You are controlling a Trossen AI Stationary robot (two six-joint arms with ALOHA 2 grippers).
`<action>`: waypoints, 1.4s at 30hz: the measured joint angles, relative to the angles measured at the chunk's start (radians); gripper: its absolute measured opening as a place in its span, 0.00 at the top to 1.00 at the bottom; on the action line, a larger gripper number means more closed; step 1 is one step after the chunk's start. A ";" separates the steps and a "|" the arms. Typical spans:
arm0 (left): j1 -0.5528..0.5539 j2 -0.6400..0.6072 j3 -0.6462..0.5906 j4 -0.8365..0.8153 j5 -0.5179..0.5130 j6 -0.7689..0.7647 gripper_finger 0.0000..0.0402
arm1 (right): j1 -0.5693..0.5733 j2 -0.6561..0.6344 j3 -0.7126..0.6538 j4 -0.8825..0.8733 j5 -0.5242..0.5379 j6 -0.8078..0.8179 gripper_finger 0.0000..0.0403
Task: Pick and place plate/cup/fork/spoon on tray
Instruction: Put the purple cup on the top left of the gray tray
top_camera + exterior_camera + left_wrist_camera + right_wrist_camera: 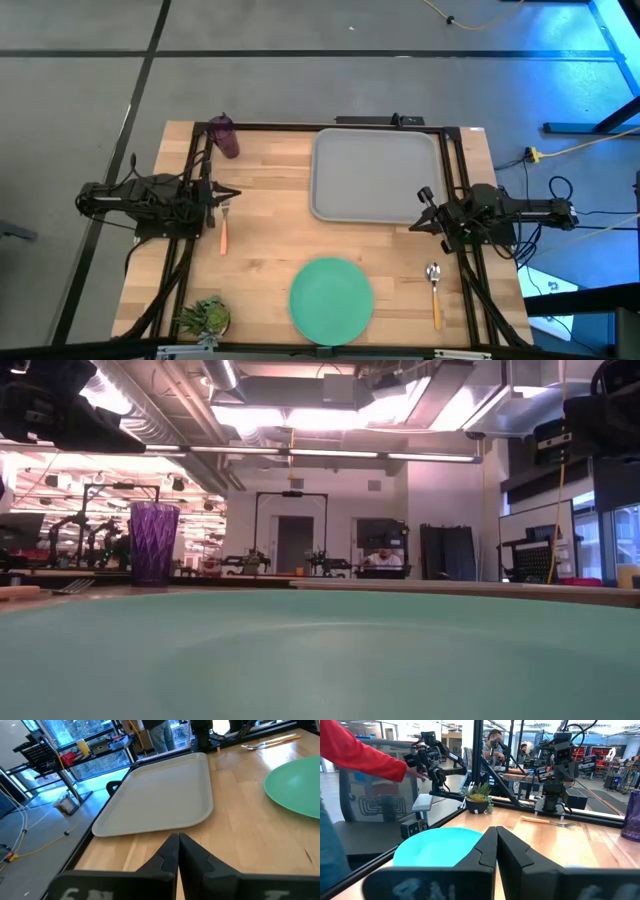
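Near edge of the table: the plate (331,298), a flat round mint-green disc, lies empty on the bare wood just right of centre. A small potted plant (205,316) stands at the near left corner. The spoon (434,292), silver bowl pointing far and orange handle pointing near, lies close to the right edge, right of the plate and apart from it.

Middle of the table: both arms are held raised at the table's sides, each reaching inward. The left gripper (229,194) points right from the left edge; its fingers (170,851) are pressed together and hold nothing. Just near of its tip lies the fork (224,226), tines far, salmon-orange handle near. The right gripper (424,194) points left and slightly toward the near side from the right edge, its tip over the tray's near right corner; its fingers (489,845) are likewise pressed together and empty.

Far part of the table: the tray (375,175), grey, rectangular with rounded corners and a raised rim, lies empty right of centre. The cup (224,135), a translucent purple tumbler with a faceted wall, stands upright at the far left corner, well apart from the tray.
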 joint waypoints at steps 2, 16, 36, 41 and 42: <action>0.000 0.000 0.000 0.000 0.000 0.000 1.00 | 0.000 0.000 0.000 0.001 0.000 0.000 0.97; 0.000 0.000 0.000 0.078 -0.023 -0.047 1.00 | 0.000 0.000 0.000 0.043 0.000 0.000 0.97; 0.002 0.071 0.017 0.525 -0.279 -0.307 1.00 | 0.000 0.000 0.000 0.055 0.064 0.052 0.97; 0.002 0.246 0.172 0.440 -0.326 -0.315 1.00 | 0.000 0.002 0.000 0.051 0.134 0.105 0.97; 0.002 0.289 0.222 0.389 -0.342 -0.318 1.00 | 0.000 0.002 0.001 0.048 0.143 0.106 0.97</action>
